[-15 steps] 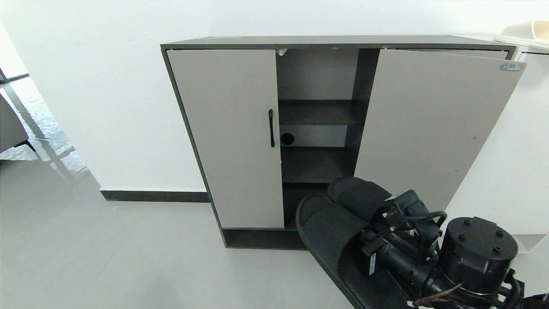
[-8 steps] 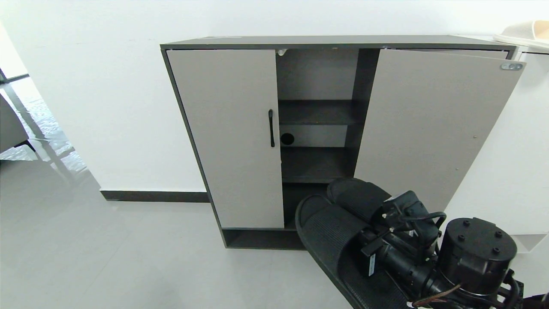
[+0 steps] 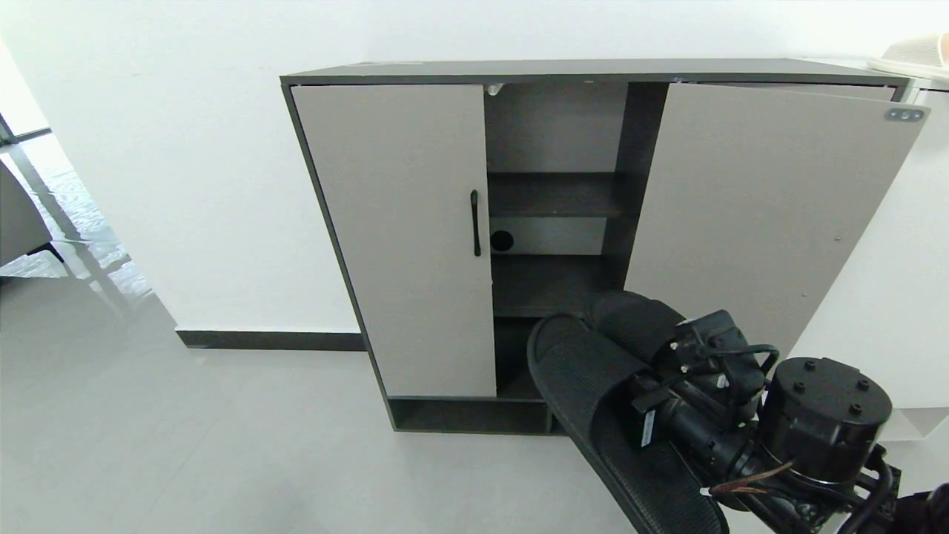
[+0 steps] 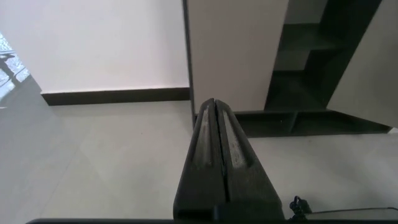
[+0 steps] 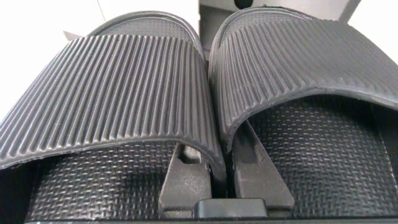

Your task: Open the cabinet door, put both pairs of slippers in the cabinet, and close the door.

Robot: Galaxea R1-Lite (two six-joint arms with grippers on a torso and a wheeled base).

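Note:
The dark cabinet stands against the wall, its left door closed and its right door swung open, showing dark shelves. My right gripper is shut on a pair of black ribbed slippers, held side by side, toes toward the lower part of the opening. In the right wrist view the right gripper pinches the two slippers' inner strap edges together. My left gripper is shut and empty, above the floor in front of the cabinet's left door.
The closed door has a black handle. A white unit stands right of the cabinet, behind the open door. A dark baseboard runs along the wall. Open grey floor lies to the left.
The right arm has lifted the slippers slightly and carried them closer to the cabinet opening. The head view has shifted a little toward the cabinet.

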